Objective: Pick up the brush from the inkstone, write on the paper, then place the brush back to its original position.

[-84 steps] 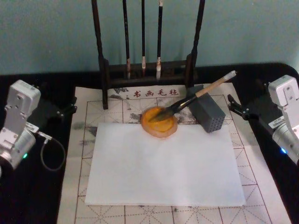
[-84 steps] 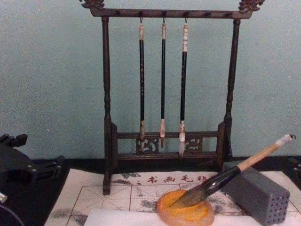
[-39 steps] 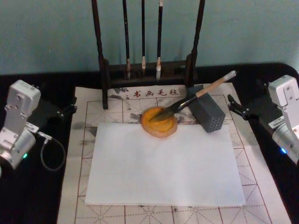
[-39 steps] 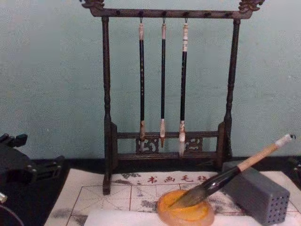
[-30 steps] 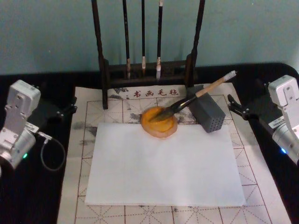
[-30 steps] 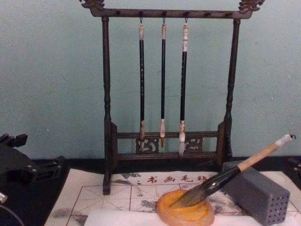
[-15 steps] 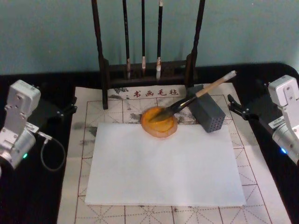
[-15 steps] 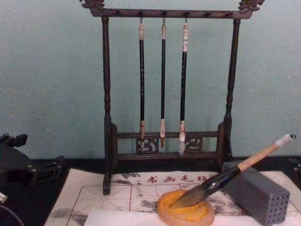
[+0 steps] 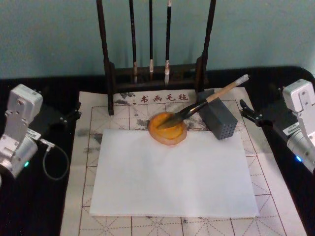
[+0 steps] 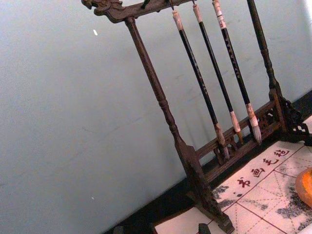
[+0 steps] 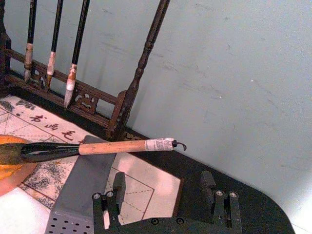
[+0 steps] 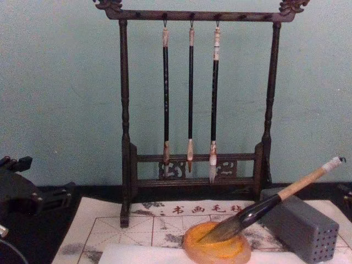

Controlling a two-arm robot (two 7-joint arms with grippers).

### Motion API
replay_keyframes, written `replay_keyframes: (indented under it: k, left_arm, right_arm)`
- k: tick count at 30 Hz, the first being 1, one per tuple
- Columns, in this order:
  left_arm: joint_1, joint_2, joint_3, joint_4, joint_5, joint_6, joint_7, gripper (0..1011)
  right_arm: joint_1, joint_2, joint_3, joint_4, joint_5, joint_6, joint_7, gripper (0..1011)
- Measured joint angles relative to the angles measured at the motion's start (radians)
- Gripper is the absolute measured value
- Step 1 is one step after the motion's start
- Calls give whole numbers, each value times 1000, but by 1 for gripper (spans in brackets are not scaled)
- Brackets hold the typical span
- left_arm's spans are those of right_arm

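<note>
**Amber inkstone cradling the brush; the pick-up not yet begun**

The brush (image 9: 206, 101) is being cradled with its tuft in the inkstone (image 9: 168, 141), at the far edge of the paper (image 9: 172, 177); its handle is being propped on the grey block (image 9: 220, 122), with the white cap pointing up toward the robot's right; nothing is being gripped. The right gripper (image 9: 244, 112) is being held at the mat's right edge, near the cap, its fingers spread and empty; the left gripper (image 9: 75, 112) is being held at the mat's left edge, well apart from the brush, its tips likewise parted and empty. The paper is lying blank, so the step in hand is judged to be the first, the reach for the brush. A move by the right gripper is being called for: in toward the tan handle above the block, jaws set across it, closing there before the tuft is lifted clear of the dish without tipping it.
</note>
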Motion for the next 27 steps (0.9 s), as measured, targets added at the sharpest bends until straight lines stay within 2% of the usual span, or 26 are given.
replay_keyframes:
  k: [12, 21, 27]
  left_arm:
    - [0, 0, 0, 0, 0, 0, 0, 1001]
    - [0, 0, 0, 0, 0, 0, 0, 1001]
    - [0, 0, 0, 0, 0, 0, 0, 1001]
  right_arm:
    - [-6, -10, 16, 3, 2, -8, 34, 1000]
    - [-29, -39, 59, -8, 94, 2, 113, 1000]
    - [-41, -69, 100, -13, 200, 43, 182, 1000]
